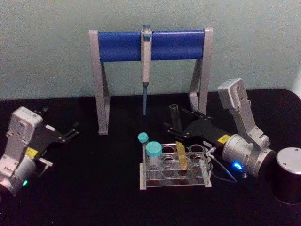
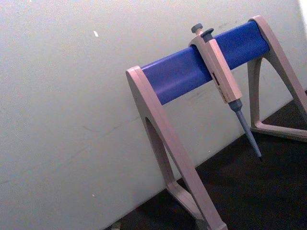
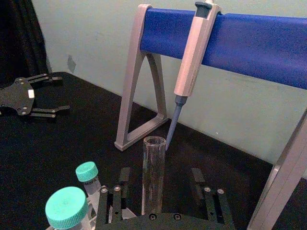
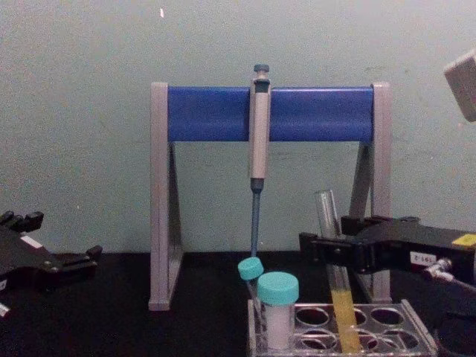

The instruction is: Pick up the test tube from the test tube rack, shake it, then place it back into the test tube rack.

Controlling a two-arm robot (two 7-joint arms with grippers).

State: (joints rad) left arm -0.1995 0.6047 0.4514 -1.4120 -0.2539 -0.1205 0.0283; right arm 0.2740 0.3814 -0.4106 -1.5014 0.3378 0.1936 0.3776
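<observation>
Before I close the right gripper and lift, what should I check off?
1. Test tube between the right gripper fingers: ok.
2. Grip made: not ok, there are gaps on both sides of the tube.
3. Tube's lower end seated in the test tube rack: ok.
4. Teal-capped tubes apart from the fingers: ok.
5. Pipette hangs apart, to the tube's left: ok.
6. Left gripper parked far left, open: ok.

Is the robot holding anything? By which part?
Nothing yet. The right gripper has its open fingers on either side of the test tube's upper part, not touching.
</observation>
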